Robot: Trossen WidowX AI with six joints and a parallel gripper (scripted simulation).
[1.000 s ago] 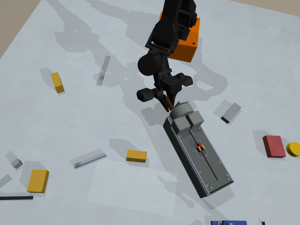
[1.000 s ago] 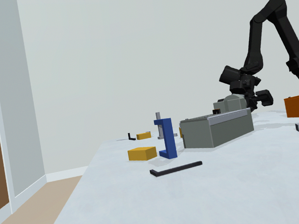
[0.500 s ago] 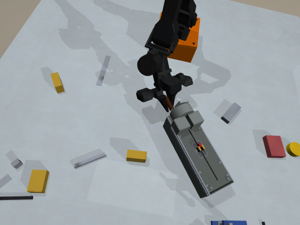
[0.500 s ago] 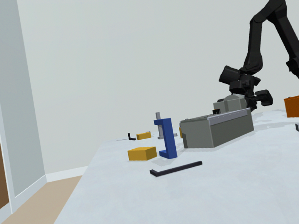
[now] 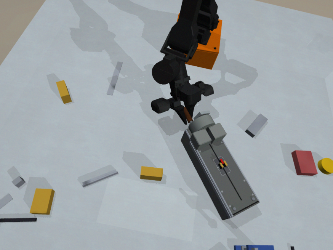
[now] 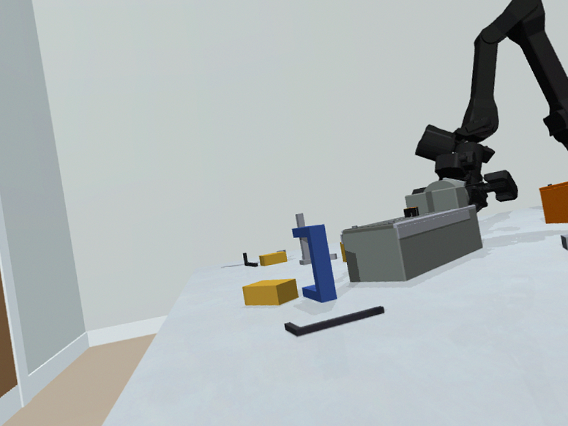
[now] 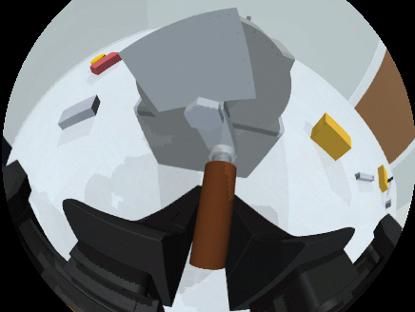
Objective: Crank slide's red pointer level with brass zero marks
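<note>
Top view first: we've got the pincer [image 5: 187, 117] clamped on the brown crank handle [image 5: 187, 113] just above the middle of the frame, right at the upper end of the grey machine [image 5: 219, 172] that runs down toward the lower right of the tabletop [image 5: 80, 140]. On the slide [image 5: 222, 163], the red pointer [image 5: 221, 161] sits right by the brass zero marks [image 5: 225, 162]. Looks close to level to us, but it's too small to call it exact.

Exterior view: the arm [image 6: 488, 66] reaches down at the right of the frame behind the machine's rounded crank housing [image 6: 446, 192]. The handle itself is hidden here.

Wrist view: the handle [image 7: 214, 214] runs up the center between the two dark fingers, pinched narrow on it, leading to the grey crank [image 7: 206, 116].

So we'd say the cranking is mostly done; fine trimming maybe, then letting go is what's left.
</note>
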